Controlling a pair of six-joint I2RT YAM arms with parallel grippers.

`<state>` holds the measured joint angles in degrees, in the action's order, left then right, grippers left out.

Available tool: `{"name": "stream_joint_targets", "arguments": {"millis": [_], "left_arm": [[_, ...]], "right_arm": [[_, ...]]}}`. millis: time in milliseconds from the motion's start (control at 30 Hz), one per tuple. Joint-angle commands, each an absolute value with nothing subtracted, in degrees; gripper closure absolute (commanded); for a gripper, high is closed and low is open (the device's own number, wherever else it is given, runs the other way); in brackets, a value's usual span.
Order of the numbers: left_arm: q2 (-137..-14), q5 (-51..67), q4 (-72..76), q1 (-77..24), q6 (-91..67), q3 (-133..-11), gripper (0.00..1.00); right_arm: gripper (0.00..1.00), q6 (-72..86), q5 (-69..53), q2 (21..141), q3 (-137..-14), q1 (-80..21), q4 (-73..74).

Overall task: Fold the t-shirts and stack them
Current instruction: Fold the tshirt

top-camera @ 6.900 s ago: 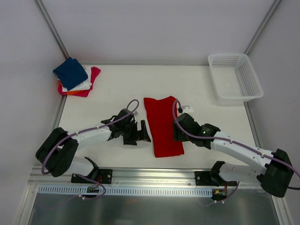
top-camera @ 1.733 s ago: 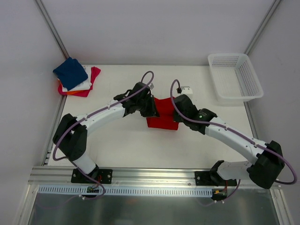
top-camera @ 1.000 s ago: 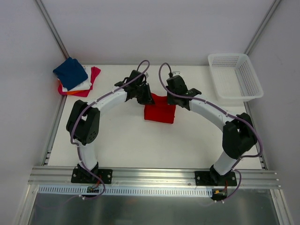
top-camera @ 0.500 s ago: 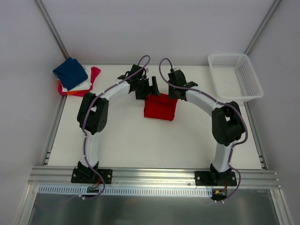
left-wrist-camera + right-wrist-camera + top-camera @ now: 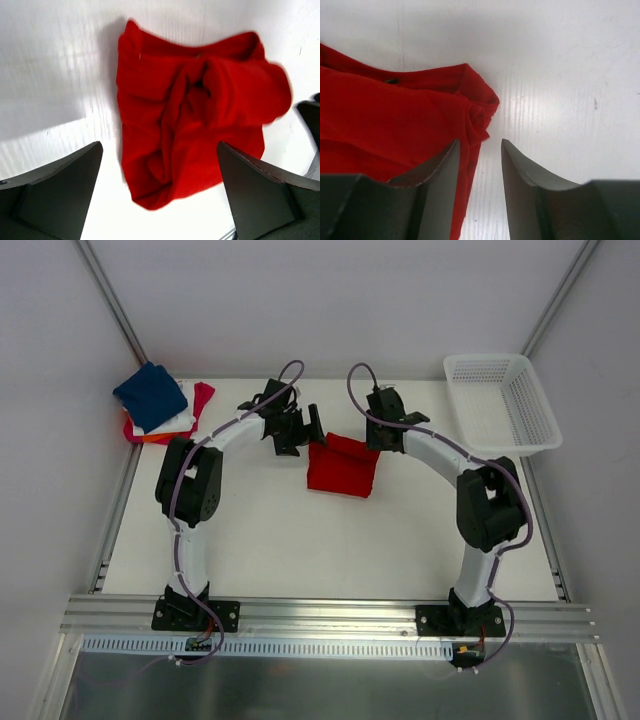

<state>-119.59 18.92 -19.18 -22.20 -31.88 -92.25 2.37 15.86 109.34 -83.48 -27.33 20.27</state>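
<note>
The red t-shirt lies folded into a rumpled rectangle on the middle of the table, with a bunched ridge down its middle. My left gripper hovers at its far left corner, jaws wide open and empty. My right gripper is at the shirt's far right corner, jaws partly open; the shirt's crumpled corner lies just ahead of the left finger, loose. A stack of folded t-shirts, navy on top of white, orange and magenta, sits at the far left corner.
A white mesh basket stands at the far right corner. Both arms arch over the table's sides towards the far middle. White walls and metal rails bound the table.
Both grippers were shut on the red shirt's far edge; they have opened, let it go and drawn slightly away from it. The shirt stays folded in place.
</note>
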Motion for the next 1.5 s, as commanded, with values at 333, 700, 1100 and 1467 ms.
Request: {"name": "stream_joint_targets", "arguments": {"millis": [333,700,1100,1467], "left_arm": [[-106.3,14.5,-18.7,-22.7,-31.4,-76.8,0.01],[-103.4,14.7,-18.2,-22.8,-31.3,-73.1,0.01],[-100.2,14.0,-18.1,-22.8,-30.9,-69.3,0.01],[-96.9,13.4,-18.0,-22.8,-30.8,-66.4,0.01]], "right_arm": [[0.58,1.9,19.4,89.6,-81.4,-34.0,25.3],[0.59,4.0,15.8,101.6,-84.1,-35.9,24.0],[0.61,2.5,13.3,115.0,-93.8,-34.3,23.1],[0.61,2.5,8.3,127.2,-104.2,-29.8,23.1]]}}
